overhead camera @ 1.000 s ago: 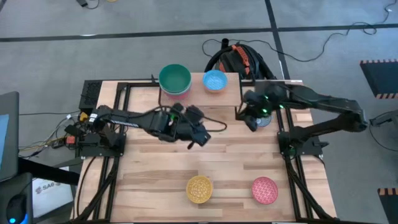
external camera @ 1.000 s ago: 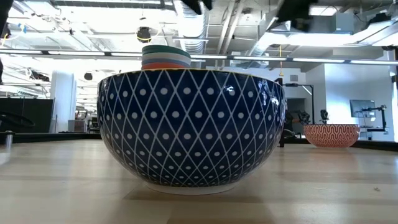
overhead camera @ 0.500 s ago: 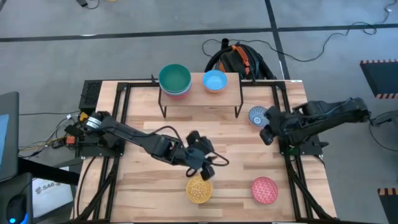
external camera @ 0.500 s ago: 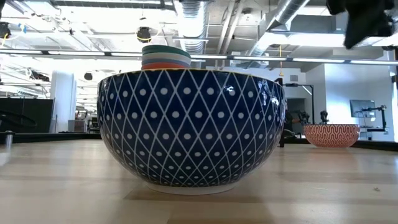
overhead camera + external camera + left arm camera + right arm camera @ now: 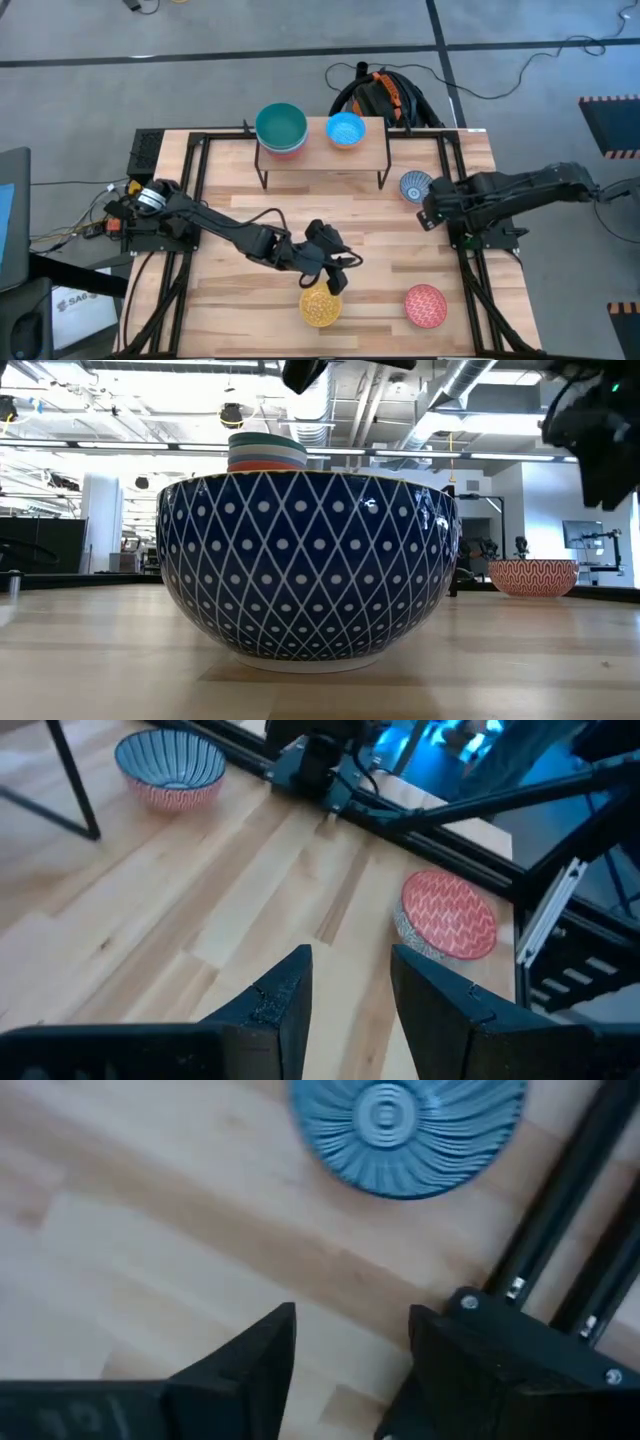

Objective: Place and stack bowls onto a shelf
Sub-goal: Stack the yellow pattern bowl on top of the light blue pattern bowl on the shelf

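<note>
On the shelf a stack topped by the teal-green bowl stands at one end, with reddish and pale rims showing under it, and the light blue bowl sits alone beside it. How many bowls make up the stack cannot be counted from above. So the job looks partly done.

Still on the table are the patterned yellow bowl, whose dark blue-and-white diamond outside fills the low view, the patterned pink-red bowl and a ribbed blue bowl with a red outside.

The left claw hangs well above the yellow bowl, empty, with its fingers a moderate gap apart. The pink-red bowl lies ahead of it and to one side, well apart.

The right claw hovers just short of the ribbed blue bowl, also empty, with its fingers spread wider; that bowl lies straight ahead of it.

Nothing stands between either claw and its nearest bowl. Black frame rails run along the table edge close beside the right claw, and the shelf's thin legs stand beyond the ribbed bowl; both may crowd a lift toward the shelf. A backpack lies on the floor behind the table.
</note>
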Tool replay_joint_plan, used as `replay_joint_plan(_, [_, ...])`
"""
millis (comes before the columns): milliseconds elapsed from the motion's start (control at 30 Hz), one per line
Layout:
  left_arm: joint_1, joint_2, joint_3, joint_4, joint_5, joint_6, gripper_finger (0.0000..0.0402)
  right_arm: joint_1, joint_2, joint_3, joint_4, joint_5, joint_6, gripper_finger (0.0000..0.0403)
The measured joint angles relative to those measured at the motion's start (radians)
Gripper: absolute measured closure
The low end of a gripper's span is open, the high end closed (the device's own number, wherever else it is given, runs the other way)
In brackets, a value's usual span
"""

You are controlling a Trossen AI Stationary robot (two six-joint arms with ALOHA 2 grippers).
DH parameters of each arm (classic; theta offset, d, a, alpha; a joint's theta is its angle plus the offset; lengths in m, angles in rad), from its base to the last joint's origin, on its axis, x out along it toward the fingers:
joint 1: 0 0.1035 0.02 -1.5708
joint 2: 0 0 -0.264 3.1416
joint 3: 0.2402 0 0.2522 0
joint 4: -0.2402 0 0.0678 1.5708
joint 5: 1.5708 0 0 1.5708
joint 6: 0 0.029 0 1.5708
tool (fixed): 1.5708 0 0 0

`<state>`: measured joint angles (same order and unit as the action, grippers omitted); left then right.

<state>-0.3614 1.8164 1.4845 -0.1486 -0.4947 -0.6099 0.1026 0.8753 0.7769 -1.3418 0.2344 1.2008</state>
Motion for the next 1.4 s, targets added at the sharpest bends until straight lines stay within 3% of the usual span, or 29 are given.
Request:
replay_joint_plan(300, [0.003, 0.019, 0.000, 0.272, 0.010, 0.085, 0.0280, -0.292, 0.006, 0.003, 0.096, 0.043, -0.125, 0.0194])
replay_joint_plan(433, [0.014, 0.010, 0.000, 0.271, 0.047, 0.095, 0.0280, -0.361, 0.007, 0.003, 0.212, -0.152, -0.242, 0.0207])
replay_joint_plan(567, [0.004, -0.015, 0.000, 0.209, 0.060, 0.069, 0.0280, -0.284, 0.008, 0.003, 0.327, -0.249, -0.230, 0.0218])
replay_joint_plan(767, [-0.036, -0.035, 0.000, 0.086, -0.017, 0.021, 0.0280, -0.105, 0.009, 0.003, 0.356, -0.207, -0.108, 0.0227])
replay_joint_plan(867, [-0.046, -0.038, 0.000, 0.091, -0.007, 0.021, 0.0280, -0.009, 0.009, 0.003, 0.387, -0.205, -0.073, 0.0227])
replay_joint_plan(967, [-0.049, -0.038, 0.000, 0.082, 0.031, 0.013, 0.0280, 0.102, 0.049, 0.003, 0.545, -0.205, -0.040, 0.0227])
replay_joint_plan(1233, [-0.055, -0.120, 0.000, -0.252, 0.054, -0.191, 0.0280, 0.289, 0.377, 0.006, 1.050, -0.144, 0.001, 0.0227])
replay_joint_plan(1400, [-0.083, -0.168, 0.000, -0.461, 0.008, -0.331, 0.0280, 0.335, 0.591, 0.092, 1.164, -0.126, -0.027, 0.0227])
